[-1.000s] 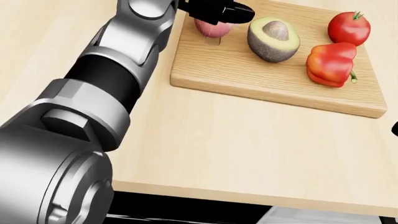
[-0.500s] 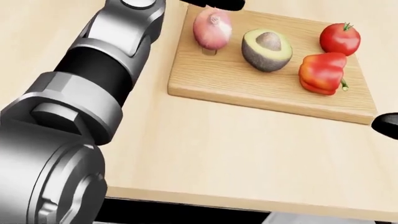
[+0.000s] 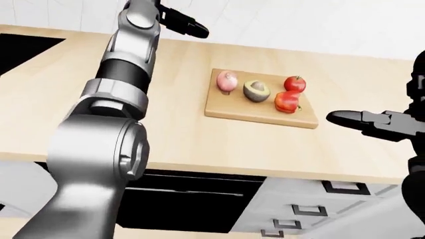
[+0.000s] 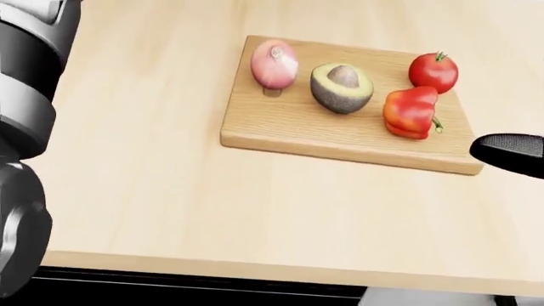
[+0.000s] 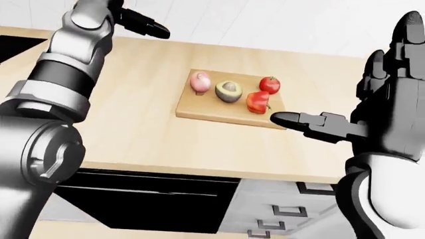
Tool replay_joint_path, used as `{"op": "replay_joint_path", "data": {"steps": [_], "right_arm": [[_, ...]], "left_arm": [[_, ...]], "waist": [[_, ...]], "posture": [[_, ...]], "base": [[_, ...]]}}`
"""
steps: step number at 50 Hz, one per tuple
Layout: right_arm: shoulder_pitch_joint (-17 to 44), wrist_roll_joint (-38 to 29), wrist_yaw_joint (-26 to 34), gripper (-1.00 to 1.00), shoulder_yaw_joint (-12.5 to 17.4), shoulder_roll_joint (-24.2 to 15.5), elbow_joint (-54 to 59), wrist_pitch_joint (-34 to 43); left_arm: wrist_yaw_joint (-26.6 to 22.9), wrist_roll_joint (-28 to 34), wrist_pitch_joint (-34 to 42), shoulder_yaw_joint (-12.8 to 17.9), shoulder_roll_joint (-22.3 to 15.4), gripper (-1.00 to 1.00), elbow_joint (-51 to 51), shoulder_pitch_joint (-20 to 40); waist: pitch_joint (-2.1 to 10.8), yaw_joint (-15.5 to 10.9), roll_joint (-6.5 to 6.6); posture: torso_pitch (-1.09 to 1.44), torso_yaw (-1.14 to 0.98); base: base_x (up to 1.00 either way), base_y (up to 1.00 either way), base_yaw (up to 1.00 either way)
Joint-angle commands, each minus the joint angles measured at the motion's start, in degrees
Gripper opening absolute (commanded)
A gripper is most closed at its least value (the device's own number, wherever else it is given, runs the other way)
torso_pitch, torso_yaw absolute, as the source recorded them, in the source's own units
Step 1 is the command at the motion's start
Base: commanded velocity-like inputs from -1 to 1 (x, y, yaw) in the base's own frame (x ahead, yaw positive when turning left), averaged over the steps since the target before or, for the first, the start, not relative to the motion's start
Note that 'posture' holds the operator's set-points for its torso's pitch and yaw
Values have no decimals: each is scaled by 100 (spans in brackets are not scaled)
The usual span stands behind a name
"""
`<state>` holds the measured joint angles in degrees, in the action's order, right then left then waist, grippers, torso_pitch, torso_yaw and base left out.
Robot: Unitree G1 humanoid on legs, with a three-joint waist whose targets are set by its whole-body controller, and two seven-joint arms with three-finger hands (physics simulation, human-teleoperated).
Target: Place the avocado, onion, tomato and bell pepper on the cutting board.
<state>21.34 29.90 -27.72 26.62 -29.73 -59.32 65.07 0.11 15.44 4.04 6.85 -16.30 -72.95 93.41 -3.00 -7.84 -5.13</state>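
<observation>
Left-eye view: my black two-finger left hand is raised above the pale wooden worktop, fingers spread, empty. Right hand likewise splayed wide, holding nothing.

Head view: rectangular wooden cutting board carries pink onion, halved avocado with brown pit, round red tomato, red bell pepper. All four on it; task looks complete.

Right-eye view: same layout. Tomato probably soft and rolls easily; I'd take it round its middle.
</observation>
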Motion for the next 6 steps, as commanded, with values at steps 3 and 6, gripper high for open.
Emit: {"op": "replay_joint_path", "data": {"steps": [3, 6], "right_arm": [[210, -475, 297, 100, -16, 71, -68, -49], [221, -759, 466, 100, -112, 203, -68, -57]], "left_arm": [[-2, -62, 11, -53, -80, 100, 538, 161], [-50, -145, 247, -74, -109, 100, 957, 4]], "waist": [[159, 10, 17], [159, 14, 35]], "posture": [[0, 15], [0, 15]], "base": [[0, 0, 0], [0, 0, 0]]}}
